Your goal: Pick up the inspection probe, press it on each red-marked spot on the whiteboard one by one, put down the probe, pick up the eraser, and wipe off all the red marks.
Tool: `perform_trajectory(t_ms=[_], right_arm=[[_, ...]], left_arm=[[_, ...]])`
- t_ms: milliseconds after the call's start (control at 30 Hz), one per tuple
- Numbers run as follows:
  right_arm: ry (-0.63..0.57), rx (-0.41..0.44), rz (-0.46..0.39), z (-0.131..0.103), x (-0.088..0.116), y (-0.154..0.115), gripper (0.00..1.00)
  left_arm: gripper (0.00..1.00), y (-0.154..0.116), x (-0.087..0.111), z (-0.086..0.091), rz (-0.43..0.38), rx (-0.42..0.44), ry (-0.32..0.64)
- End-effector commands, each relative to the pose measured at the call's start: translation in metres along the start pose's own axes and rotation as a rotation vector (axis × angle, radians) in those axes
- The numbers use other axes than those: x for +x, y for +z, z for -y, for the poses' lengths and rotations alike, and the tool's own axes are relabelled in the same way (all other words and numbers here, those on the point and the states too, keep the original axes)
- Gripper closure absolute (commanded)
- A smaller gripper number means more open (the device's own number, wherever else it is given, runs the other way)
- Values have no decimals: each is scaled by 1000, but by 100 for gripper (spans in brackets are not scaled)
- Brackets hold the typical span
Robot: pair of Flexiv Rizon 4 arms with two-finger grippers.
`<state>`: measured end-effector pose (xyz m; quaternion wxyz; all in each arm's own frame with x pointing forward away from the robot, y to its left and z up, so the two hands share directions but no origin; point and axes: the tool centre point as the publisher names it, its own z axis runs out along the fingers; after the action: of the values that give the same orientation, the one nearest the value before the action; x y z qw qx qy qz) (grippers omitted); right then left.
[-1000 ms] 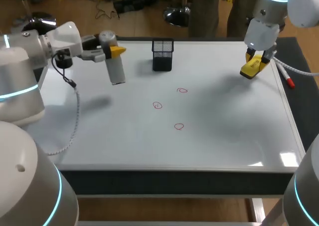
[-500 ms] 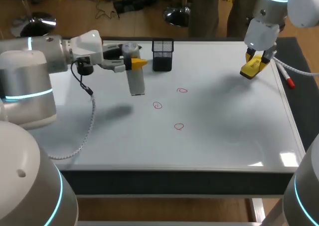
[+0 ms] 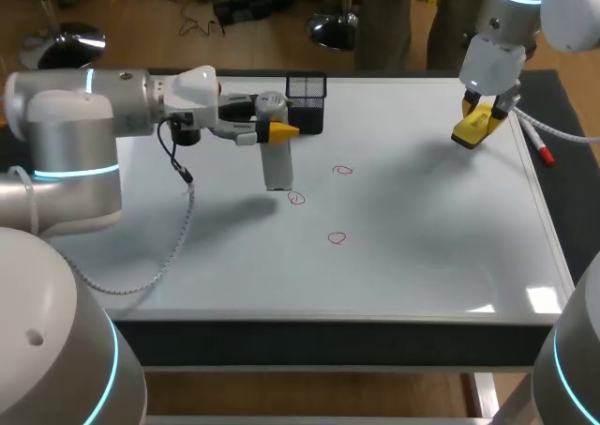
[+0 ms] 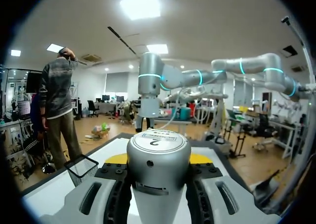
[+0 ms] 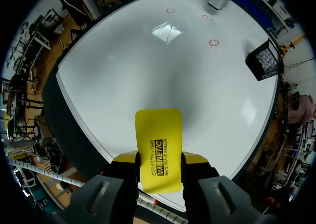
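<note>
My left gripper point(image 3: 273, 130) is shut on the silver cylindrical probe point(image 3: 276, 159), which hangs upright just above the whiteboard point(image 3: 431, 247). Its lower end is close to the left one of three red marks point(image 3: 296, 198); the others lie at the upper right point(image 3: 342, 170) and nearer the front point(image 3: 337, 238). In the left wrist view the probe point(image 4: 158, 169) fills the gap between the fingers of that gripper point(image 4: 158, 159). My right gripper point(image 3: 476, 123) is shut on the yellow eraser point(image 5: 158, 147) above the board's far right corner.
A black mesh pen holder point(image 3: 307, 102) stands at the back of the board, just behind the probe. A red marker point(image 3: 539, 146) lies along the right edge. From the right wrist, the holder point(image 5: 264, 60) and red marks point(image 5: 214, 43) lie ahead.
My left arm has carried the probe rightwards from the board's far left to beside the left red mark. The right arm and eraser have stayed still.
</note>
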<state>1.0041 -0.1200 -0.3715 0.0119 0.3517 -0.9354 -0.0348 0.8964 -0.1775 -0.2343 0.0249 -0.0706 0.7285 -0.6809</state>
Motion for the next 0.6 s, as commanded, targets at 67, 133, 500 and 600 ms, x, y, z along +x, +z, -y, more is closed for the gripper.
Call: perform_trajectory(t_ms=[67,133,500,600], right_arm=[[-2,2,-3,0,0,-1,100],[-2,2,-3,0,0,-1,100],[-2,2,-3,0,0,-1,100],[-2,2,-3,0,0,-1,100]], left_arm=[[100,5,1,-5,-3,5,-4],[100,7,2,-9,-16,9,1],[100,23,6,-21,-44,-3,-8],[100,27,7,-22,-52,-16,0]])
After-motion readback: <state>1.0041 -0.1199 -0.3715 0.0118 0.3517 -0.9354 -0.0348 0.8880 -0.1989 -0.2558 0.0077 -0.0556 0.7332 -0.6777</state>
